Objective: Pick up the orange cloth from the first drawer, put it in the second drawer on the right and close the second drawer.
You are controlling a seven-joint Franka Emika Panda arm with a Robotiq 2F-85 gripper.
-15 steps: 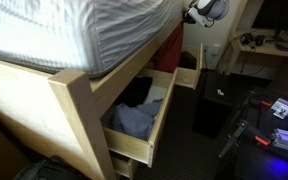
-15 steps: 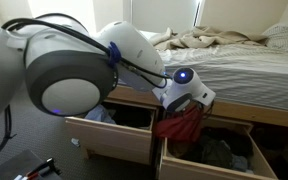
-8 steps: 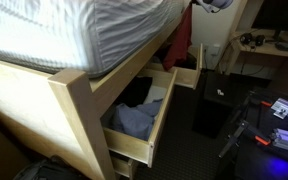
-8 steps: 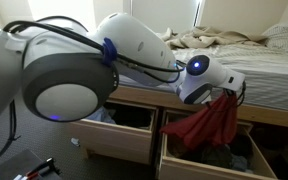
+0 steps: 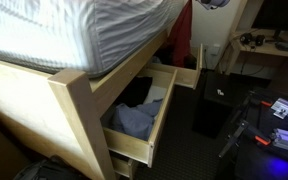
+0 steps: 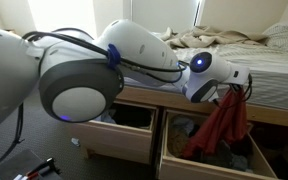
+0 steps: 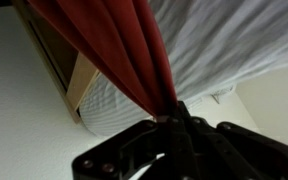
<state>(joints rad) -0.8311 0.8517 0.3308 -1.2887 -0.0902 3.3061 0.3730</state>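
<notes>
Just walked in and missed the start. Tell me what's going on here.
The robot arm holds a red-orange cloth pinched in its gripper, held up so it hangs free beside the bed. Two wooden drawers under the bed stand open. The cloth's lower end dangles over one drawer, which has dark clothes in it; the other drawer sits beside it. The cloth is not dropped in yet, and nothing is closed.

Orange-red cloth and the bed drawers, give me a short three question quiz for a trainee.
1. True or false: the orange-red cloth hangs from the pincer.
2. In an exterior view the cloth hangs over: A the mattress, B an open drawer, C the floor.
3. How many drawers stand open in all?
Key: 1 true; 2 B; 3 two.
</notes>
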